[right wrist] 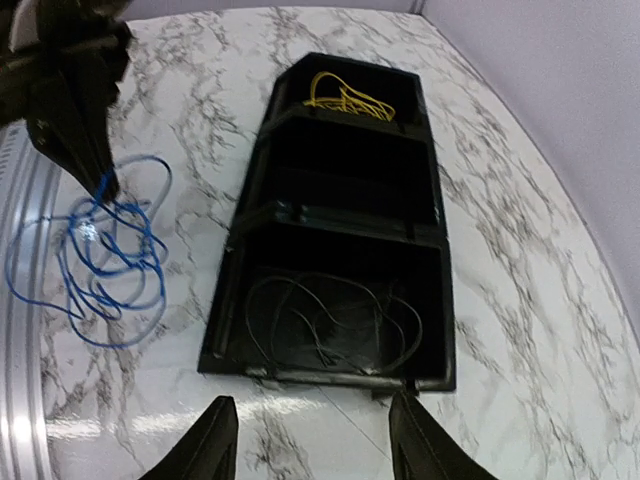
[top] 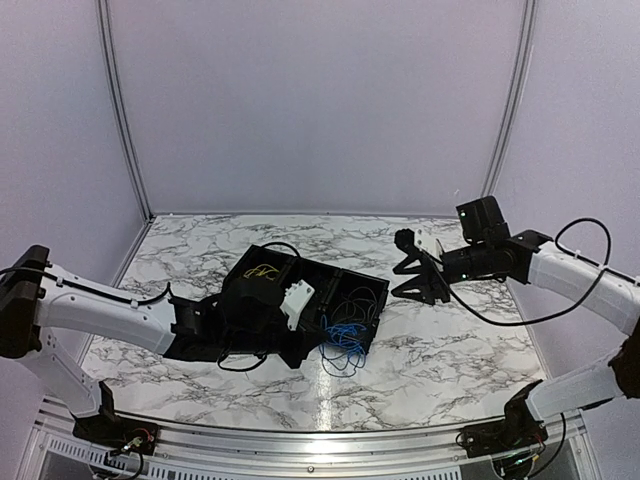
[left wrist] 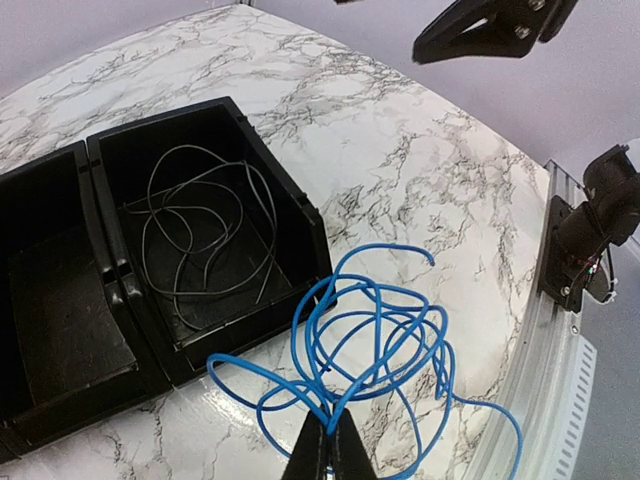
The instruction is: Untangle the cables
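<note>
A loose tangle of blue cable (left wrist: 385, 335) hangs above the marble just outside the black tray (left wrist: 312, 225). My left gripper (left wrist: 328, 438) is shut, pinching a strand at the tangle's near side. From above, the blue cable (top: 346, 336) sits at the tray's (top: 375, 291) front right corner. A yellow cable (right wrist: 345, 98) rests in the far compartment, and a thin dark grey cable (right wrist: 330, 318) is coiled in the near one. My right gripper (right wrist: 312, 440) hovers open above the table just short of the tray (right wrist: 340, 222), holding nothing.
The tray's middle compartment holds nothing. A metal rail (top: 300, 440) runs along the table's near edge, close to the blue tangle. White enclosure walls stand on the other three sides. The right gripper (top: 415, 275) hangs right of the tray.
</note>
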Tool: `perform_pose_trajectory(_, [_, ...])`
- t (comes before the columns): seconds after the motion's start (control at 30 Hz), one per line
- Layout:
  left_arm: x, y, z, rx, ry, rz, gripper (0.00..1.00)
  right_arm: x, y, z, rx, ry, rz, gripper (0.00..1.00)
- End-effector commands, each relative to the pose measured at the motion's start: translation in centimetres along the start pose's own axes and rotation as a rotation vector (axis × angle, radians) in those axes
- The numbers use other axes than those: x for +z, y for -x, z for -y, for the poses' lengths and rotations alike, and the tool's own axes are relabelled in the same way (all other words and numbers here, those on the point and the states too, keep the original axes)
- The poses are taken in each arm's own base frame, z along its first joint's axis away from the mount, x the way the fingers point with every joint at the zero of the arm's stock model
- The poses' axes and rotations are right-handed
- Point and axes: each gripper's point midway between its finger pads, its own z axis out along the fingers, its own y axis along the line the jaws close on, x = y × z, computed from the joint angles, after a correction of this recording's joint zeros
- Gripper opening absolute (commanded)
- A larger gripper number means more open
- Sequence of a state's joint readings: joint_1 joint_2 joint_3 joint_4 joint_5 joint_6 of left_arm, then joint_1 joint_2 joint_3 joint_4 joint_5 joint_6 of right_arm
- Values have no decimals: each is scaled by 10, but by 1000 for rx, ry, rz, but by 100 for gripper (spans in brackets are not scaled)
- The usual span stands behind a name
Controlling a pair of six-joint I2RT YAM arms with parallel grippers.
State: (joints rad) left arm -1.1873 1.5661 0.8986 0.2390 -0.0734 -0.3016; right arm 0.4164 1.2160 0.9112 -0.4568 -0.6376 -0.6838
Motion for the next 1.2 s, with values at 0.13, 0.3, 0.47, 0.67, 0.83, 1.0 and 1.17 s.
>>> perform_pose_trajectory(0.13, [13,0,2,-18,-21,39,0,37,40,-74,39,381,-3,59])
perform_pose_trajectory(0.3, [14,9,9,-38,-42,72,0,53,52,-85,103,445,14,58])
perform_pose_trajectory(0.47, [11,17,17,-46,-73,103,0,63,56,-85,151,478,22,50])
perform_pose_trajectory(0.67, [8,24,20,-58,-82,132,0,63,57,-96,161,541,36,51])
perform_pose_trajectory(0.83, [9,25,22,-54,-87,135,0,65,54,-100,166,551,27,53])
perform_pose_trajectory(1.0, [5,27,24,-71,-87,146,0,74,46,-105,174,570,1,52])
perform_pose_trajectory(1.17, [6,26,27,-69,-92,145,0,80,45,-107,153,561,-14,33])
